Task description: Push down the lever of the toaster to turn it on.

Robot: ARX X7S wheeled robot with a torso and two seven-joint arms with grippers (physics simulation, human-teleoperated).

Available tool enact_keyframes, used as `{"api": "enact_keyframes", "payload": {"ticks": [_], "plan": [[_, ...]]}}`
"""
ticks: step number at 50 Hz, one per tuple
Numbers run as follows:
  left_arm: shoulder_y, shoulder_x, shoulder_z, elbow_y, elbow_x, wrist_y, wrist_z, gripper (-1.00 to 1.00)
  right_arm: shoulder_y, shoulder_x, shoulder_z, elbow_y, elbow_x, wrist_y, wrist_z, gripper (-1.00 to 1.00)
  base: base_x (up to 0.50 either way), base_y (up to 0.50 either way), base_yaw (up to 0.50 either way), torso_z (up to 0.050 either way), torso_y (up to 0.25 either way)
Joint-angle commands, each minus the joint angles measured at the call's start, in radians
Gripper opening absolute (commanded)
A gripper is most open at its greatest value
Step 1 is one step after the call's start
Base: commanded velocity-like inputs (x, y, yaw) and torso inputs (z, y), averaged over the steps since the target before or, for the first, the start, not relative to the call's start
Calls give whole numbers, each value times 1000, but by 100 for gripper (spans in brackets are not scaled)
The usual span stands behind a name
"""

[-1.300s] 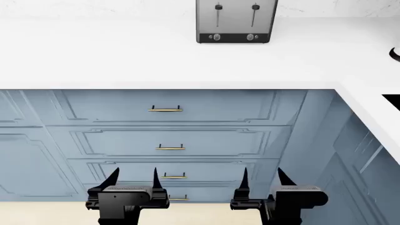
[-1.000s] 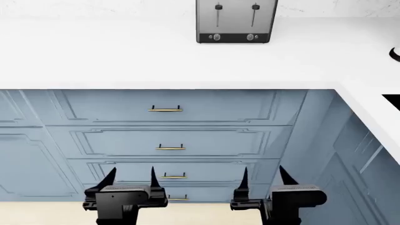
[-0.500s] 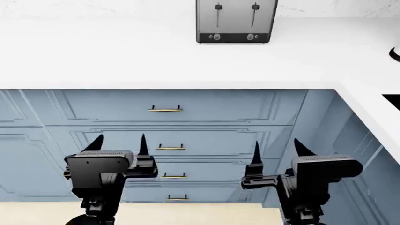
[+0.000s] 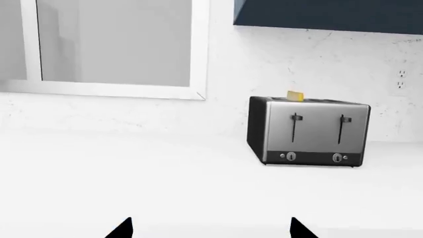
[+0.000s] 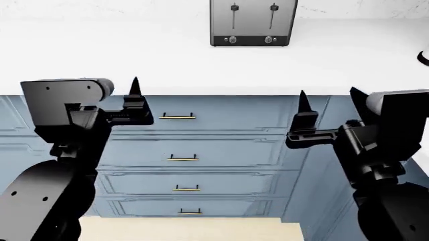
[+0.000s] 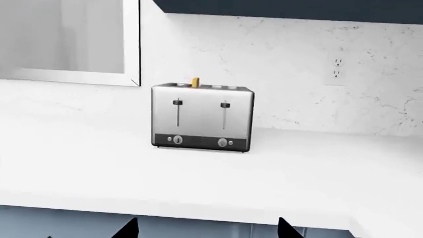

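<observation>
The toaster (image 5: pixel 253 22) sits far back on the white counter (image 5: pixel 134 60), lever (image 5: pixel 234 8) up, while both grippers, left (image 5: pixel 110 90) and right (image 5: pixel 328 103), hang spread wide near the drawers (image 5: pixel 181 150).

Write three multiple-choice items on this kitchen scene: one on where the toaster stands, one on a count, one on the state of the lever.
1. Where does the toaster stand?
A. On the white counter by the back wall
B. Inside an open drawer
C. On the floor

2. How many black slider levers does its front show?
A. One
B. Two
C. Four

3. What is the state of the lever, the left one of the pair?
A. Pushed to the bottom of its slot
B. Up at the top of its slot, with no gripper on it
C. Held by the left gripper

Answers: 1 A, it stands on the counter against the wall. 2 B, two sliders show. 3 B, the knob sits high while the left gripper and right gripper hang at the counter's front edge.
</observation>
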Motion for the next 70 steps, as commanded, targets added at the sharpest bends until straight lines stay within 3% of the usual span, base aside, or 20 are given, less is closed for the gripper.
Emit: {"api": "enact_keyframes", "payload": {"ticks": [1,13,27,60,70], "plan": [[-172,0,-41,-26,-59,-177,-27,100,202,12,58,10,40,187,-2,100,0,0,0,0,0],[-293,-10,-62,-95,-68,-232,-45,100,330,44,38,99,30,183,26,100,0,0,0,0,0],[-335,-51,-56,-110,-55,-195,-43,100,415,71,8,152,26,169,42,100,0,0,0,0,0],[-307,-51,-60,-70,-85,-189,-50,100,380,83,11,123,43,141,56,100,0,0,0,0,0],[-298,-47,-62,-80,-80,-151,-52,100,382,77,29,117,47,145,63,100,0,0,0,47,0]]}}
